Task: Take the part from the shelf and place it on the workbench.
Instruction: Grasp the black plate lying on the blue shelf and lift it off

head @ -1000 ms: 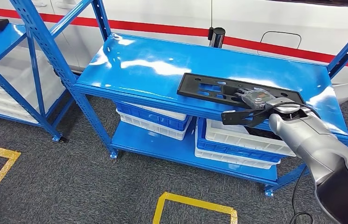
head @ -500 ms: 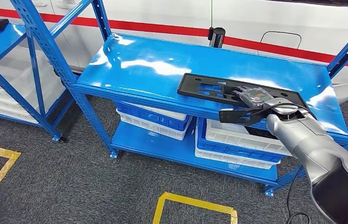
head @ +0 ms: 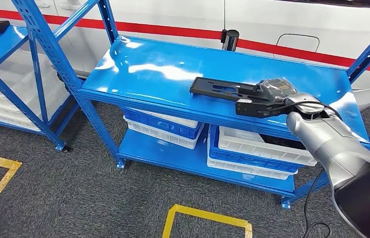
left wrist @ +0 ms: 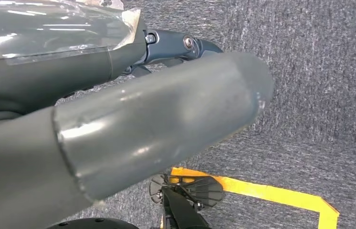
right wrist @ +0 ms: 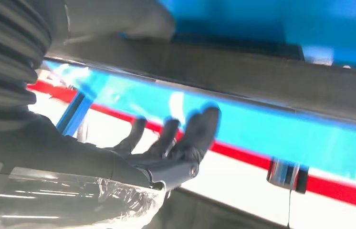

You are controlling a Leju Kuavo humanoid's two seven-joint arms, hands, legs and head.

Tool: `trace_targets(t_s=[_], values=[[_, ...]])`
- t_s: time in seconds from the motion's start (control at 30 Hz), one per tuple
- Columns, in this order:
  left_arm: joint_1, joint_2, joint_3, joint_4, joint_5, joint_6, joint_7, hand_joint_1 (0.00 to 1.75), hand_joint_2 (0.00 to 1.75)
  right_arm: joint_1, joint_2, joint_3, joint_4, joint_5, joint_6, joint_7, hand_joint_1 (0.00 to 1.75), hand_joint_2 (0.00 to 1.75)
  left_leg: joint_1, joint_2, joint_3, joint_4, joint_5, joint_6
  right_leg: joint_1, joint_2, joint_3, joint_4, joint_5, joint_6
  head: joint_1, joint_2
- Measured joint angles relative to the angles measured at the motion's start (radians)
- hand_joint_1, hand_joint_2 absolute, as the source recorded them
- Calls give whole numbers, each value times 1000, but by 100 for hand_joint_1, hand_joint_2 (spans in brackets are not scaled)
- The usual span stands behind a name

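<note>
A flat black slotted part lies on the blue shelf top, its long front edge raised off the surface. My right hand grips that long edge, with dark fingers above it and the thumb below at the shelf's front edge. In the right wrist view the part runs as a dark band between the grey thumb and the spread fingers. My left hand hangs over the grey carpet and holds nothing.
White and blue bins stand on the shelf's lower level. A second blue rack is at the left. A white vehicle with a red stripe and a black post stand behind. Yellow tape marks the floor.
My right hand has moved up and back, and the part's long front edge has risen, so the part now looks narrower. The left hand has not moved.
</note>
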Motion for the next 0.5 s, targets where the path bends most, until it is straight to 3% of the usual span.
trace_targets(t_s=[0.5], values=[[0,-2,11,0,12,4,-12,0,0,-29,15,-33,0,18,-7,-3,175,175,0,0,0,0,0,0,0,0,1,0,-1,2,0,0]])
